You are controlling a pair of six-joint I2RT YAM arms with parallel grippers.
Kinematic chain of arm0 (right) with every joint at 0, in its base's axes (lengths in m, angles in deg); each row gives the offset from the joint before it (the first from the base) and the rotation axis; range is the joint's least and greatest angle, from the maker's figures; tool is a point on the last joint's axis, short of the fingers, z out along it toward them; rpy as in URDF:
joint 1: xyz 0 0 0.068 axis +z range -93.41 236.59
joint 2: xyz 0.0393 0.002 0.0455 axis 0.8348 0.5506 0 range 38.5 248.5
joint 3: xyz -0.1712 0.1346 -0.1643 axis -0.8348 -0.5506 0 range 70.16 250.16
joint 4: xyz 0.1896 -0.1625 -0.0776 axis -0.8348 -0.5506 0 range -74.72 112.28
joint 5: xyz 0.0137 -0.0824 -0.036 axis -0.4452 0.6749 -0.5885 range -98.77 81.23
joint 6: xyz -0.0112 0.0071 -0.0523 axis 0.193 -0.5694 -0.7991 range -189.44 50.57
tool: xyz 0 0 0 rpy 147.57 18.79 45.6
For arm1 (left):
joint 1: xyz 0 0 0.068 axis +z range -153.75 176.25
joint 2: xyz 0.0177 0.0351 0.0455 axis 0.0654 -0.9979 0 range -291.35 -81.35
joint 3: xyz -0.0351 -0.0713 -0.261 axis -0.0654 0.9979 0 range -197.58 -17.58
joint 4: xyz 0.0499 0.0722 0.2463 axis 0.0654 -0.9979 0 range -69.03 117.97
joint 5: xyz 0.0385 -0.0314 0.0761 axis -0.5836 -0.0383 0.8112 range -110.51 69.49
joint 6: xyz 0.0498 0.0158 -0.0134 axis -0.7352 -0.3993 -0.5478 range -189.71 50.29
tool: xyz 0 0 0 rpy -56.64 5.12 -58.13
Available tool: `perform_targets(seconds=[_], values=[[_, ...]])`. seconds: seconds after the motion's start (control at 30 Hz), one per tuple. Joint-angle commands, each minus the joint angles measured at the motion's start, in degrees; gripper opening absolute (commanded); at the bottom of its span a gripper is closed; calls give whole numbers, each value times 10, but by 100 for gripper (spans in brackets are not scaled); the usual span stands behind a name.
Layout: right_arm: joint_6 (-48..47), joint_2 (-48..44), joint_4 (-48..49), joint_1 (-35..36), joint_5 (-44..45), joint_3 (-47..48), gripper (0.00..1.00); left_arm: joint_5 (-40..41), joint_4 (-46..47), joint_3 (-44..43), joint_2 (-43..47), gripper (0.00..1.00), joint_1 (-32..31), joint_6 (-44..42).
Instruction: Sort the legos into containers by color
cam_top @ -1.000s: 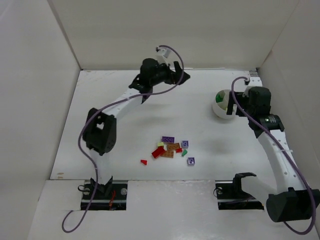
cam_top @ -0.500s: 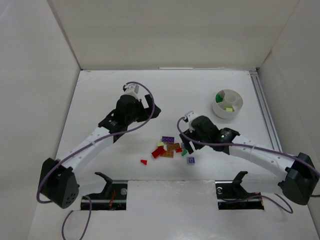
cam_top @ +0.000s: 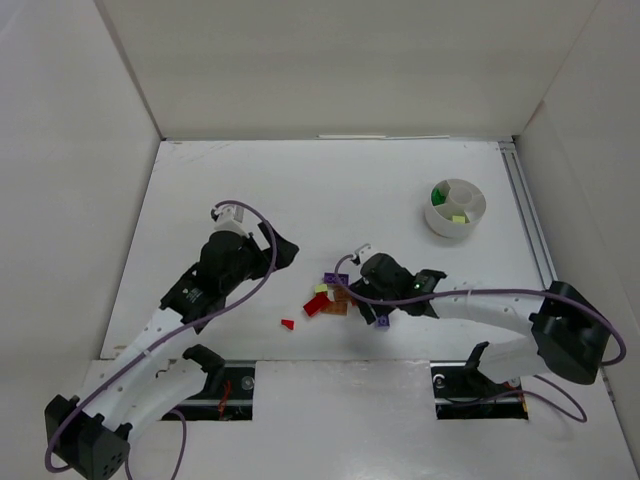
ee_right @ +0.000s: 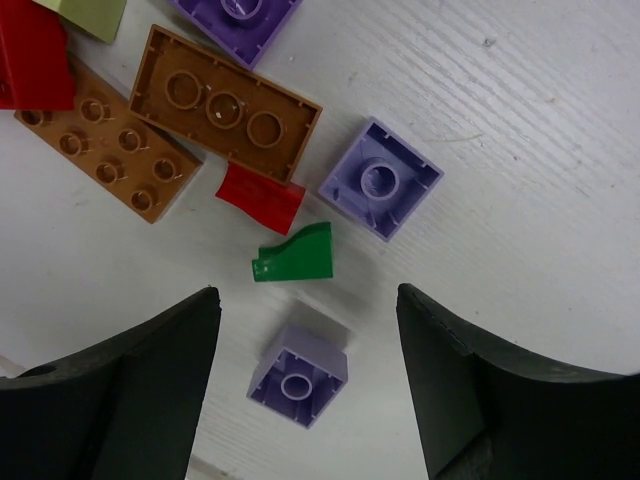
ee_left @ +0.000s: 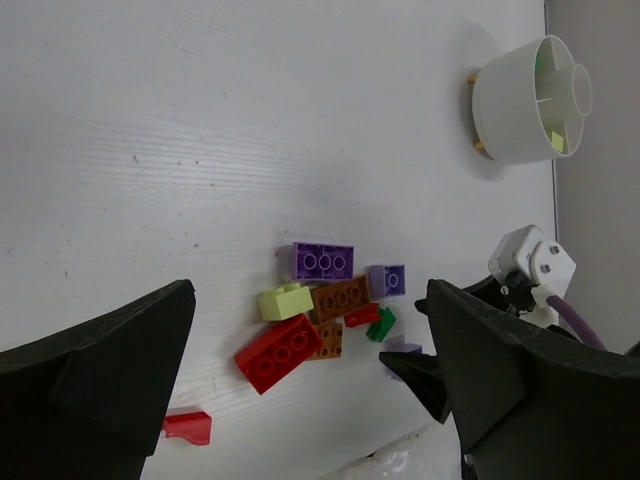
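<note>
Back from the dish (cam_top: pixel 443 222), down over the loose legos (cam_top: pixel 335 295) with the right gripper (ee_right: pixel 305 335) — jaws narrowing yet apart astride a small green brick (ee_right: pixel 298 375), nothing gripped. Left gripper (ee_left: pixel 310 300) wide, empty, beside them. Fresh pick likely starting.

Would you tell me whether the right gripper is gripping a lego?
No, the right gripper stands open, the small green lego lying untouched between its jaws.
</note>
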Motion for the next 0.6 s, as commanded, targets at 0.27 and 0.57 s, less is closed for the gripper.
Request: perform_targets(seconds=[0.27, 0.57], values=[[47, 70, 76, 28, 68, -15, 70, 19, -23, 14, 39, 100, -2, 22], [71, 65, 51, 34, 94, -9, 37, 14, -23, 3, 28, 100, -8, 11]])
